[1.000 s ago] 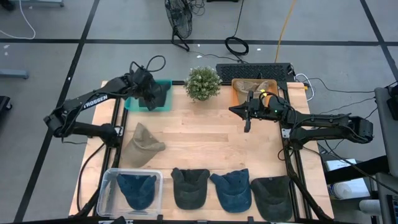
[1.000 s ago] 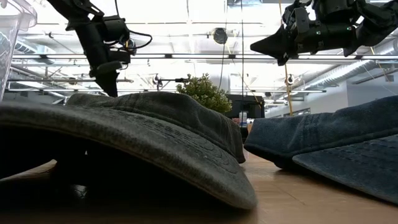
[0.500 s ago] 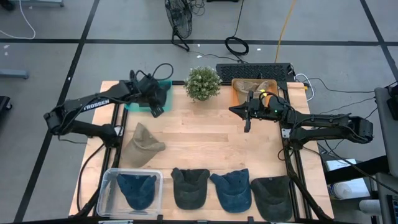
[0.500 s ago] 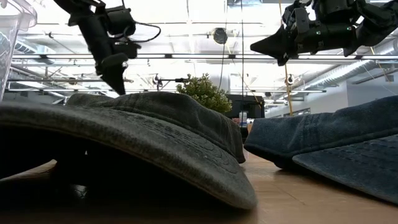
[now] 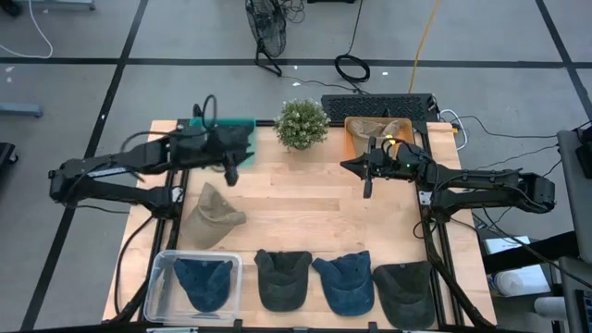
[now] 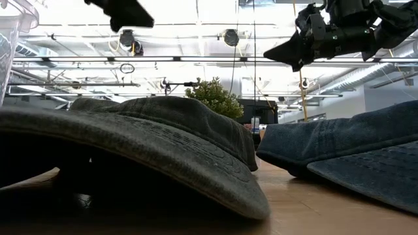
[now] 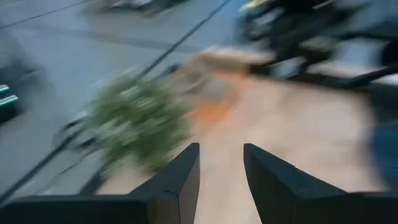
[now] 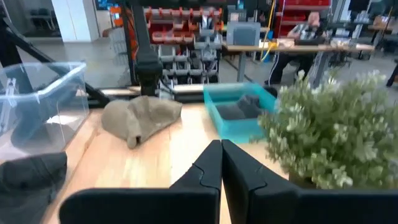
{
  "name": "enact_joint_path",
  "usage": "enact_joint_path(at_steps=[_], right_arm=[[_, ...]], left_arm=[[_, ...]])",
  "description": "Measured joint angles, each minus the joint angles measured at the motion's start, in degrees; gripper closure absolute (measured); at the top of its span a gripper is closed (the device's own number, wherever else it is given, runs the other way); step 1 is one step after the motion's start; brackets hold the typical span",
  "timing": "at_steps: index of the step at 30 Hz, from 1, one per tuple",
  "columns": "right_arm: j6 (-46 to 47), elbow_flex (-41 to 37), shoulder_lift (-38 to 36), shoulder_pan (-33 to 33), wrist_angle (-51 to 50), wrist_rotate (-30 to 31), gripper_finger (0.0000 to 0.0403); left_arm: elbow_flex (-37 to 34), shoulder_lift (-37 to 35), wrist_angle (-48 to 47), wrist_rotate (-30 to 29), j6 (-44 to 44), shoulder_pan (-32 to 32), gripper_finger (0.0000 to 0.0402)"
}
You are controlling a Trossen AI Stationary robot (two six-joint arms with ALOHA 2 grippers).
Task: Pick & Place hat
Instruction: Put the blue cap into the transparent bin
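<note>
Currently we're hovering the left gripper (image 5: pixel 230 173) empty, fingers parted, just at 12 o'clock of the tan hat (image 5: pixel 215 215) lying on the table (image 5: pixel 305 217). We're parking the right gripper (image 5: pixel 368 188) pinched closed, at 3 o'clock of the plant (image 5: pixel 302 123).

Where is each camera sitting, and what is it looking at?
High view: above, looking straight down at the table; both arms show.
Low view: at tabletop height, behind a dark hat; grippers overhead.
Left wrist view: past the open left gripper toward the plant.
Right wrist view: past the shut right gripper at the tan hat.
All views share the plant.
</note>
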Motion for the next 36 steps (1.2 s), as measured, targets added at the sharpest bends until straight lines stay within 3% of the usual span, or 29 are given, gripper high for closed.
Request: enact_joint_path(at_steps=[4, 6, 9, 12, 17, 19, 24, 29, 36], right_arm=[[1.13, 0.00, 0.00, 0.58, 4.37, -1.24, 0.0403], [3.25, 0.00, 0.00, 1.33, 6.38, -4.37, 0.0403], [4.57, 0.00, 0.00, 2.96, 8.31, -9.52, 0.0403], [4.19, 0.00, 0.00, 4.48, 8.74, -10.73, 0.0403], [1.83, 0.00, 0.01, 4.94, 8.77, -10.42, 0.0403], [1.18, 0.00, 0.00, 4.92, 8.79, -10.18, 0.0403], [-1.05, 0.00, 0.78, 6.08, 9.51, -4.24, 0.0402], [2.47, 0.00, 4.26, 8.13, 14.96, 1.31, 0.0397], [3.70, 0.00, 6.36, 10.96, 18.67, 1.47, 0.0397]], left_arm=[[-1.35, 0.97, 7.47, 8.43, -1.06, -3.28, 0.0266], [-3.19, 2.22, 13.35, 9.47, -0.02, -4.56, 0.0266], [-6.48, 2.94, 21.15, 3.25, -0.01, -7.16, 0.0266], [-10.38, 2.73, 28.31, -1.56, 2.72, -9.56, 0.0266], [-13.78, 1.88, 31.66, -8.21, 3.91, -10.92, 0.0266], [-14.29, 1.90, 31.71, -7.47, 2.92, -10.65, 0.0266], [-14.52, 3.06, 31.66, 0.93, 1.89, -10.71, 0.0266], [-14.56, 2.89, 33.87, -0.46, 2.09, -10.99, 0.0266], [-14.56, 2.96, 34.30, -1.59, 0.33, -11.23, 0.0266]])
